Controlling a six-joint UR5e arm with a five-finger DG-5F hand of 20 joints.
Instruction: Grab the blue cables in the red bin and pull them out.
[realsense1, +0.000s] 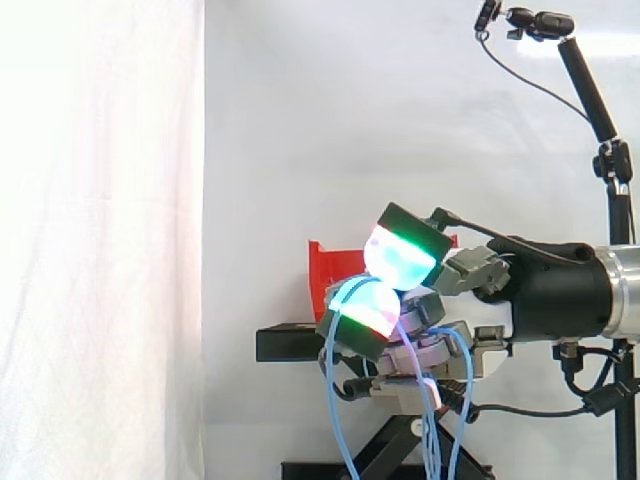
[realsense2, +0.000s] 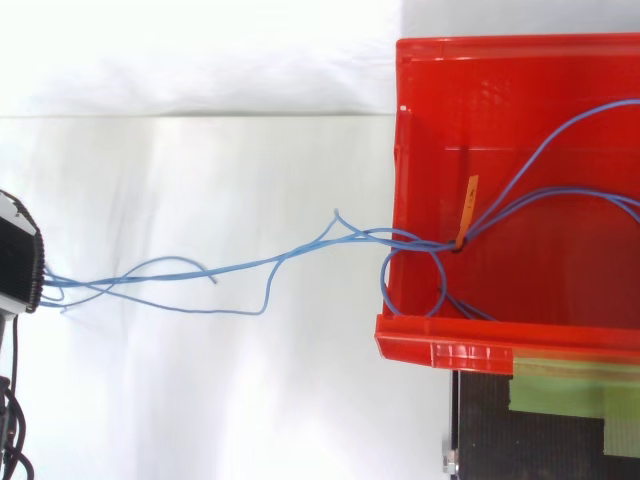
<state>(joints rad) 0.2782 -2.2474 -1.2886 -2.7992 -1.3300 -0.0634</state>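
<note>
We see the hand (realsense1: 470, 272) coming in from the right, its fingers (realsense1: 365, 310) curled round the blue cables (realsense1: 335, 410), which hang in loops below it. Behind it the red bin (realsense1: 325, 270) sits on the black stand (realsense1: 285, 343).

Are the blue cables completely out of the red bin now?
No: in the top view a good part of the blue cables lies inside the red bin, with strands crossing its left wall.

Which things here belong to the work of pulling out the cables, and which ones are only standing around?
Belong to the job: hand, gripping the blue cables; red bin; orange tag on them.
Just around: black stand, green tape on it, black pole, white curtain.
</note>
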